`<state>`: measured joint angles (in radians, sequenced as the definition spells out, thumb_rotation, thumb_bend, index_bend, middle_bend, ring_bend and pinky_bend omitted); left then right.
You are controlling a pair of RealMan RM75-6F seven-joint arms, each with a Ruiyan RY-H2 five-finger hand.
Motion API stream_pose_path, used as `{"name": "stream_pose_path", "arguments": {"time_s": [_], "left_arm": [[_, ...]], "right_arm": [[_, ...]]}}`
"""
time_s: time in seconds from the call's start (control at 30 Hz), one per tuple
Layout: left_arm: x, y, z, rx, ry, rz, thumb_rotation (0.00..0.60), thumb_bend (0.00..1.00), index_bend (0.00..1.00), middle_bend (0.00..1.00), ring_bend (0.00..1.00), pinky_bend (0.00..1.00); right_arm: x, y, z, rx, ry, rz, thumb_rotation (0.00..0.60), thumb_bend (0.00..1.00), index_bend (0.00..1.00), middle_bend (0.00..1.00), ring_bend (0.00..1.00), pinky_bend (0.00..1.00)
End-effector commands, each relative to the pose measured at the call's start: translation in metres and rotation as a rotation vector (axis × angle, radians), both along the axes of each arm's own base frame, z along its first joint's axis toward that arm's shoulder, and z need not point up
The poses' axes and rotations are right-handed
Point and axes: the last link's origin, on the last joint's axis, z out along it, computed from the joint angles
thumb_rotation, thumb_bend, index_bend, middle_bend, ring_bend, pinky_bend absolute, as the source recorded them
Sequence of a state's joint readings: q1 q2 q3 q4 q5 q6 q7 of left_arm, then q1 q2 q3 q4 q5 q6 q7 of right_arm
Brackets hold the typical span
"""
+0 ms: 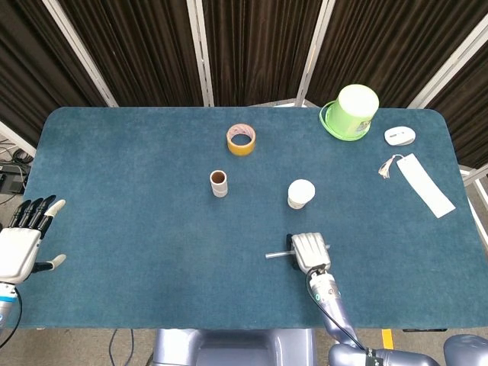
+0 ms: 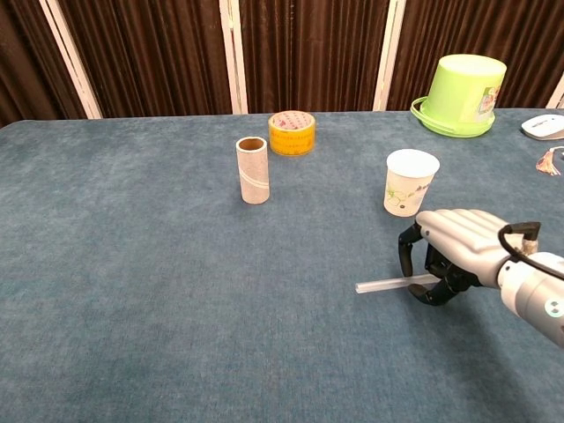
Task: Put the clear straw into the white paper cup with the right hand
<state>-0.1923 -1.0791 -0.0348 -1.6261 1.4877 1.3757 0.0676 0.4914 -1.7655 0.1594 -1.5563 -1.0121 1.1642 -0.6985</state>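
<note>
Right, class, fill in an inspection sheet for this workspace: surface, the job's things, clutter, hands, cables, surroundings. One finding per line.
Surface: blue felt-like table, no spills seen.
Job's things: clear straw pinched near its middle, one end sticking out to the left; white paper cup upright, just beyond the hand, nothing in it yet.
Clutter: cardboard tube upright; yellow tape roll; green bucket upside down; white mouse; white strip with tassel.
Hands: right hand grips the straw; left hand off the table's left edge, fingers apart, holding nothing.
Cables: black cable at the right wrist; wires on the floor at left.
Surroundings: dark curtains with pale poles.
</note>
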Motion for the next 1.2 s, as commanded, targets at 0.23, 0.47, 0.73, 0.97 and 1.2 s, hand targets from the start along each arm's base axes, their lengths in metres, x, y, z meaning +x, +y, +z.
{"name": "stream_pose_path", "arguments": {"time_s": [0.23, 0.47, 0.73, 0.97, 1.2], "left_arm": [[0.0, 0.0, 0.0, 0.001, 0.002, 0.0, 0.6, 0.12, 0.0, 0.0, 0.0, 0.0], [0.0, -0.001, -0.001, 0.004, 0.005, -0.001, 0.6, 0.12, 0.0, 0.0, 0.0, 0.0], [0.0, -0.001, -0.001, 0.005, 0.004, 0.0, 0.6, 0.12, 0.0, 0.0, 0.0, 0.0], [0.0, 0.0, -0.001, 0.007, 0.002, 0.002, 0.6, 0.12, 0.0, 0.0, 0.0, 0.0], [0.001, 0.001, -0.001, 0.006, 0.002, 0.005, 0.6, 0.12, 0.0, 0.0, 0.0, 0.0]], "right_arm": [[0.02, 0.006, 0.055, -0.07, -0.203, -0.008, 0.6, 0.4, 0.58, 1.0, 0.86, 0.71], [0.043, -0.017, 0.107, -0.147, -0.722, -0.221, 0.6, 0.4, 0.59, 1.0, 0.86, 0.7], [0.05, -0.066, 0.141, -0.177, -1.174, -0.393, 0.6, 0.4, 0.6, 1.0, 0.86, 0.68], [0.044, -0.101, 0.131, -0.22, -1.319, -0.495, 0.6, 0.4, 0.61, 1.0, 0.86, 0.68], [0.044, -0.121, 0.111, -0.243, -1.393, -0.565, 0.6, 0.4, 0.61, 1.0, 0.86, 0.67]]}}
